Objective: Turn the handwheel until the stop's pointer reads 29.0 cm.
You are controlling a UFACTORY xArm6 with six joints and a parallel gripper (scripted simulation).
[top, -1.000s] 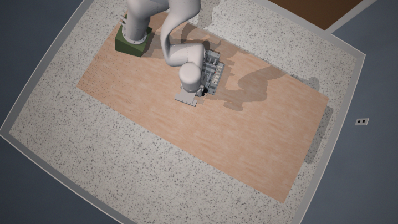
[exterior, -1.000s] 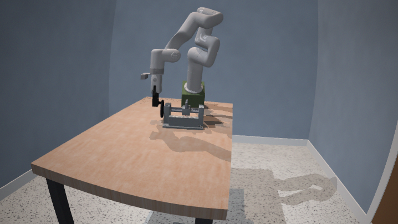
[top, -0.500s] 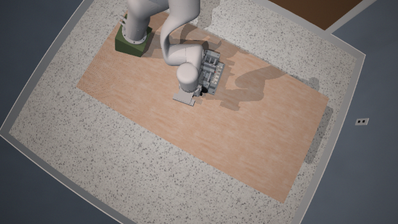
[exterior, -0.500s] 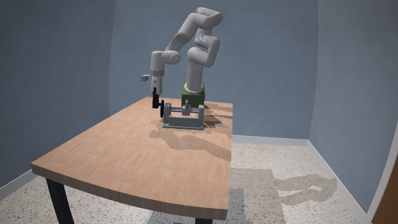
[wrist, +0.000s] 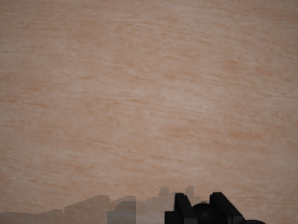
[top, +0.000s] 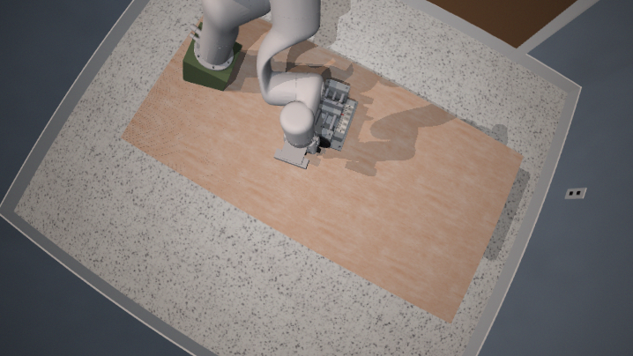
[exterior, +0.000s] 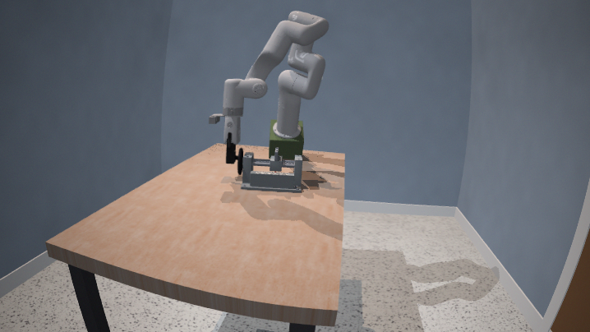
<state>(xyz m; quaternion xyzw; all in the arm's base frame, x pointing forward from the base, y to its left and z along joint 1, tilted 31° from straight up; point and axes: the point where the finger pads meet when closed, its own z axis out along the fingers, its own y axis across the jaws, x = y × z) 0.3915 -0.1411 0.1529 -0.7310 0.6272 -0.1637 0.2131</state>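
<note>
1. The handwheel point(exterior: 239, 161), a small black disc, stood upright at the end of the grey metal fixture point(exterior: 272, 180) on the side away from my base, near the table's far end.
2. My gripper point(exterior: 229, 158) reached straight down beside the wheel; my jaws were nearly closed and clamped on the handwheel's crank handle, gripped just beside the disc.
3. The fixture was a low, open, trough-like frame: two upright end plates, a thin rod between them, and the blocky stop point(exterior: 276, 159) riding on that rod. I could not read the pointer or scale.
4. My wrist view showed only my dark fingers over smooth, pale wood grain.
5. The table point(exterior: 172, 231) had a matte wooden top on dark legs.
6. My green square pedestal point(exterior: 275, 145) sat behind the fixture.
7. The floor point(exterior: 412, 231) was speckled.
</note>
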